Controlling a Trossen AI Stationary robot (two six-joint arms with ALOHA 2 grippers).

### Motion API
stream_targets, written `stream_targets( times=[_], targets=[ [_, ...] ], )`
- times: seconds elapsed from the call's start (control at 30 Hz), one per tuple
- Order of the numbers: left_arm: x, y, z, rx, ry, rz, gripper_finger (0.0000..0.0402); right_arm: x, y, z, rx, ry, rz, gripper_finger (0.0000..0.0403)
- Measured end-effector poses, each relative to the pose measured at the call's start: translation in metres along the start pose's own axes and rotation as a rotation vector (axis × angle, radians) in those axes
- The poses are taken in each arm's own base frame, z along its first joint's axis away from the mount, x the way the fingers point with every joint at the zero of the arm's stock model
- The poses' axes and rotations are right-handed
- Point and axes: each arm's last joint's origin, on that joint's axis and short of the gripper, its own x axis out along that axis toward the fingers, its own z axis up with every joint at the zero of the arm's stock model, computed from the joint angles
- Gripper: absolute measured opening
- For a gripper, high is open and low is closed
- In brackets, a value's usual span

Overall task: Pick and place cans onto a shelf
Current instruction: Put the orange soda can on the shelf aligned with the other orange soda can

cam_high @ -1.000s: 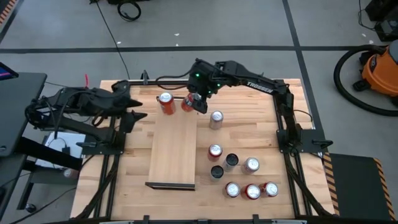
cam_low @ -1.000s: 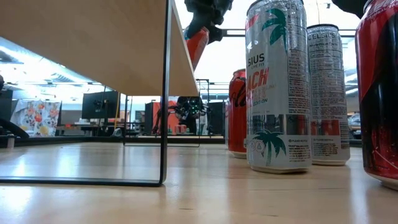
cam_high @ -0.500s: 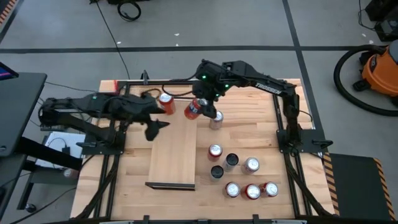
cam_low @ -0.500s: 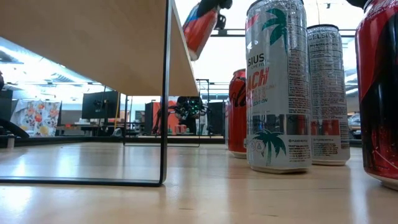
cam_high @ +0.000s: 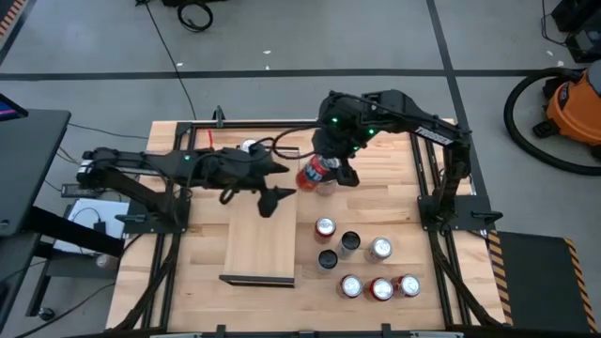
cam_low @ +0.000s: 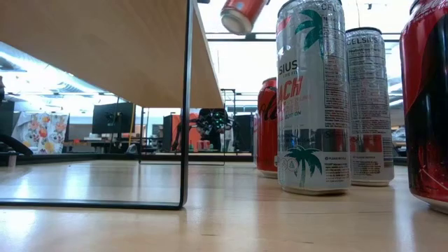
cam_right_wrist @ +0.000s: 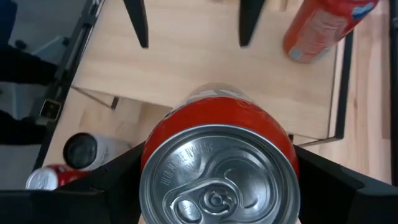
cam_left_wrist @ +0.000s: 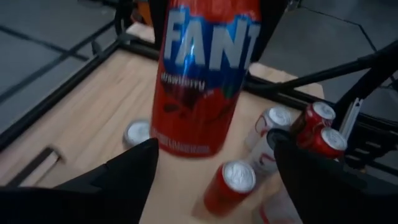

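Holding red can (cam_high: 317,173) aloft, right gripper (cam_high: 331,172) clamped | left gripper (cam_high: 274,184) jaws open, facing it over shelf (cam_high: 263,235) | risk: handover fumble, can drops.

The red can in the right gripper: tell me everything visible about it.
The red can is metal with a silver pull-tab top; its label reads "FANT", strawberry. The right gripper holds it by the body, in the air, tilted, beside the shelf's far end. The open left gripper faces it without touching.
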Motion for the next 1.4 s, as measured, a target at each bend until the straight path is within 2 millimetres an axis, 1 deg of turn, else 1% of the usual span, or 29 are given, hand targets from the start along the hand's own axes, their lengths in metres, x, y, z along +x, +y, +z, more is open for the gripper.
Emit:
stream_targets(
  times=[0.17,0.3,0.4,0.53,0.63,0.83,0.9,1.03,1.13,1.17,1.27,1.4],
  targets=[
    [0.020,-0.004,0.004,0.042,-0.074,-0.011,0.0371,0.001,0.004,-0.001,-0.009,0.006,0.038,0.0323],
    [0.036,-0.002,-0.003,0.055,-0.036,0.012,0.0394,0.000,0.004,0.000,-0.003,-0.005,0.054,0.0323],
    [0.045,0.000,-0.007,0.063,-0.014,0.026,0.0399,0.000,0.004,0.001,-0.003,-0.009,0.054,0.0323],
    [0.054,0.002,-0.010,0.066,0.016,0.017,0.0394,0.001,0.003,0.004,0.008,-0.040,0.027,0.0323],
    [0.055,0.004,-0.012,0.069,0.028,0.022,0.0378,0.000,0.002,0.006,0.032,-0.062,0.020,0.0323],
    [0.054,0.007,-0.010,0.068,0.027,0.022,0.0322,0.003,0.002,0.008,0.044,-0.063,0.020,0.0323],
    [0.054,0.007,-0.010,0.068,0.029,0.018,0.0309,0.003,0.002,0.008,0.051,-0.061,0.020,0.0323],
    [0.053,0.007,-0.012,0.072,0.048,0.018,0.0308,0.004,0.001,0.008,0.072,-0.057,-0.016,0.0326],
    [0.050,0.008,-0.011,0.065,0.050,0.030,0.0314,0.002,-0.003,0.008,0.103,-0.068,-0.025,0.0344],
    [0.050,0.009,-0.011,0.066,0.050,0.042,0.0314,0.001,-0.004,0.007,0.124,-0.071,-0.032,0.0351],
    [0.051,0.014,-0.015,0.067,0.089,0.065,0.0314,-0.013,-0.003,0.004,0.149,-0.082,-0.064,0.0373],
    [0.050,0.019,-0.012,0.042,0.088,0.072,0.0314,-0.036,0.002,-0.003,0.158,-0.112,-0.125,0.0382]
  ],
)
